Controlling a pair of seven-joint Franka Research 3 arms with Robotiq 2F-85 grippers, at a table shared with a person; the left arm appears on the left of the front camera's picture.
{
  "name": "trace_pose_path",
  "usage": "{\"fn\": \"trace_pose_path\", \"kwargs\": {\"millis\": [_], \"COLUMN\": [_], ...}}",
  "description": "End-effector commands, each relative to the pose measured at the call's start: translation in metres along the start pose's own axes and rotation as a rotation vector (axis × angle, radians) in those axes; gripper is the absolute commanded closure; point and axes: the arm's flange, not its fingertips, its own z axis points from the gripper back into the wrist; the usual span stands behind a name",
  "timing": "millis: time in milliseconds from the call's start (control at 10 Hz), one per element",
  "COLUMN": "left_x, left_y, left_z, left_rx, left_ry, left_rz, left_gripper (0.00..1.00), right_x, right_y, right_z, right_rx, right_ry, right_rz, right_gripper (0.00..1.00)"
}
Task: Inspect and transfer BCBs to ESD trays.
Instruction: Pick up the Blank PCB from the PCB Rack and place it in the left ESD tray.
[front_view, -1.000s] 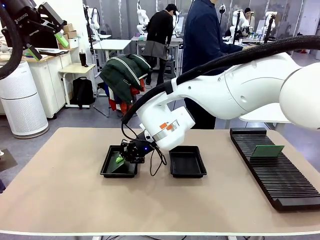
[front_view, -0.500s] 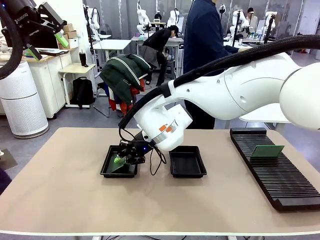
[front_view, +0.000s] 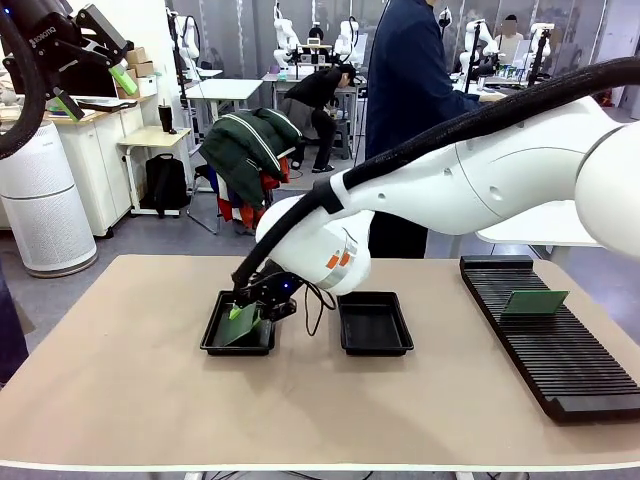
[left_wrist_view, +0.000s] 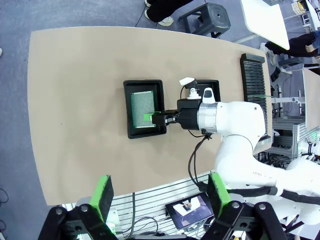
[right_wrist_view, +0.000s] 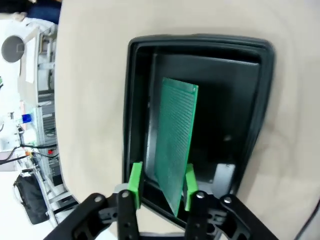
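A green BCB (right_wrist_view: 175, 135) leans tilted inside the left ESD tray (right_wrist_view: 200, 40), its near edge low between my right gripper's (right_wrist_view: 162, 186) green pads. The jaws stand apart, with a gap between the left pad and the board. From the front, the right arm reaches across the middle to that tray (front_view: 212, 340), and the right gripper (front_view: 240, 313) hangs over the BCB (front_view: 243, 326). The second ESD tray (front_view: 375, 322) beside it holds nothing. My left gripper (front_view: 95, 90) is raised high at the far left, open and empty, looking down on the table (left_wrist_view: 75, 100).
A long black ribbed rack (front_view: 550, 340) lies along the table's right side with one green board (front_view: 535, 302) standing in a slot. A person in dark blue (front_view: 405, 100) stands beyond the far edge. Bare tabletop spreads in front of both trays.
The right gripper's jaws have spread apart around the board, and the board has settled lower into the left tray. The right arm's wrist shifted slightly left. The left arm stays still.
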Motion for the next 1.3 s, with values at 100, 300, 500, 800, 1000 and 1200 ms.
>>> {"fn": "trace_pose_path", "kwargs": {"millis": [100,300,500,800,1000,1200], "left_x": [-0.002,-0.002,-0.002,-0.002,-0.002,-0.002], "left_y": [0.002,0.002,0.002,0.002,0.002,0.002], "left_z": [-0.001,-0.001,-0.001,-0.001,-0.001,-0.001], "left_rx": [-0.001,-0.001,-0.001,-0.001,-0.001,-0.001], "left_ry": [-0.005,-0.005,-0.005,-0.005,-0.005,-0.005], "left_rz": [0.003,0.003,0.003,0.003,0.003,0.003], "left_gripper": [0.00,0.00,0.00,0.00,0.00,0.00], "right_x": [0.001,-0.002,-0.005,-0.012,-0.015,-0.017], "right_y": [0.039,0.050,0.057,0.062,0.063,0.063], "right_z": [0.014,0.028,0.042,0.065,0.075,0.082], "right_rx": [-0.247,-0.380,-0.460,-0.497,-0.518,-0.522], "right_ry": [-0.062,-0.079,-0.073,-0.063,-0.058,-0.058], "right_rz": [0.035,0.055,0.057,0.058,0.050,0.044], "right_gripper": [0.47,0.40,0.31,0.18,0.00,0.00]}}
